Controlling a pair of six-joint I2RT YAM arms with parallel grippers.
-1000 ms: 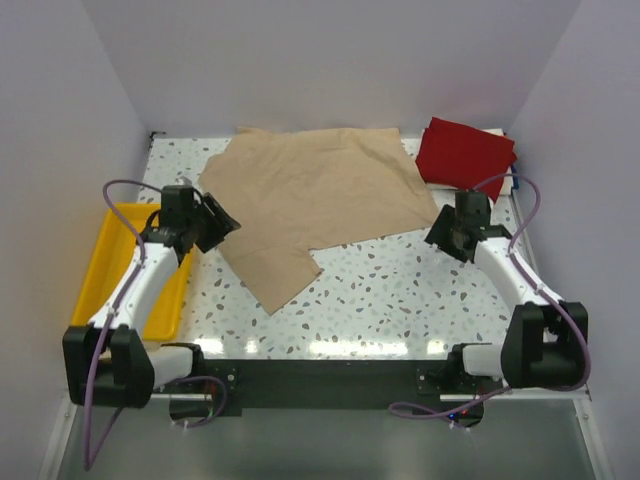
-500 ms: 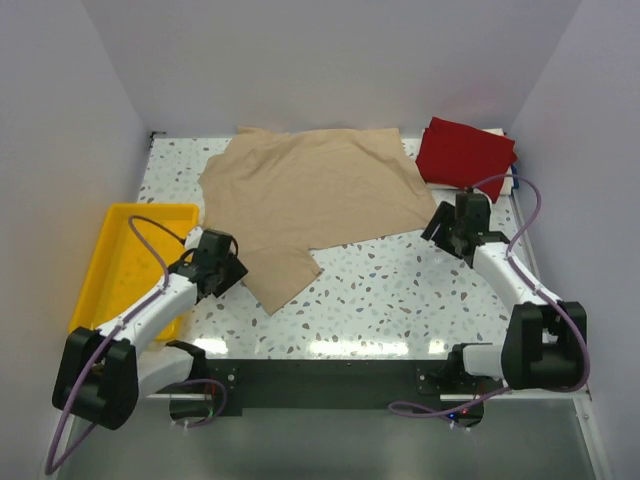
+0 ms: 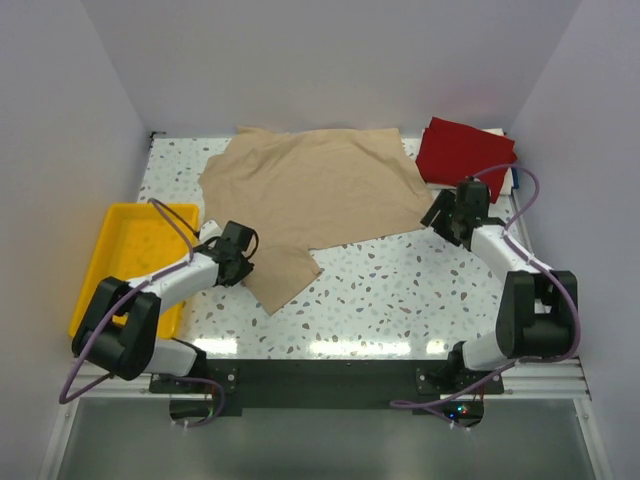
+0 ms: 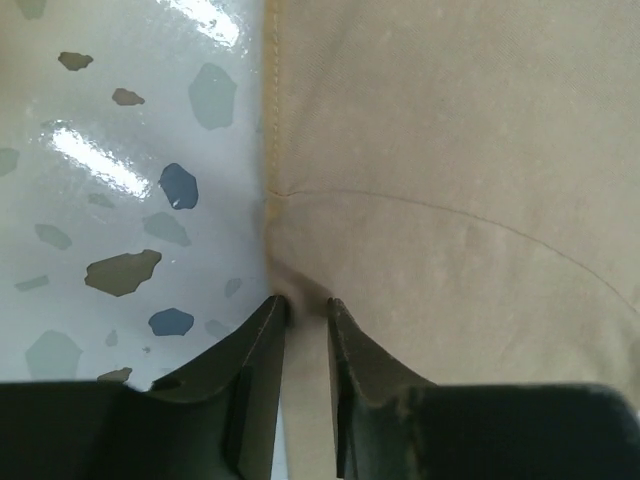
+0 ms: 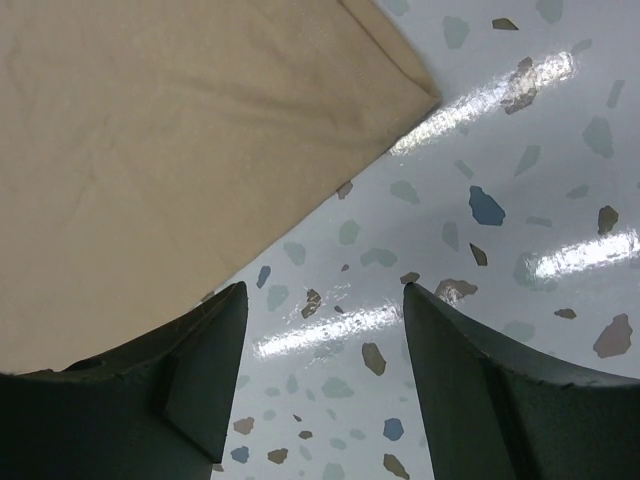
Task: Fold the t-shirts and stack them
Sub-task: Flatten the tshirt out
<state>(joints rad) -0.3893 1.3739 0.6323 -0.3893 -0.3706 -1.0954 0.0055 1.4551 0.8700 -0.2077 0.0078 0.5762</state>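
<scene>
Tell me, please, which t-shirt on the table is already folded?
The dark red t-shirt in the far right corner, a compact folded rectangle; the tan t-shirt lies spread open.

**Two white-and-black arms with purple cables**

The left arm (image 3: 165,285) and the right arm (image 3: 505,262) look the same. Their long links have smooth white shells, and the joints between the links are black blocks. Near each base sits a big black housing (image 3: 541,320). A thin purple cable (image 3: 532,196) runs along each arm in loose loops. The left claw (image 3: 240,265) and the right claw (image 3: 447,218) are black. Seen from the wrist cameras, the fingers (image 5: 200,370) are dark and matte, broad at the root and narrower at the tip. One finger of the left claw has pale scuff marks. A flat black plate (image 3: 320,375) joins the two bases.
</scene>
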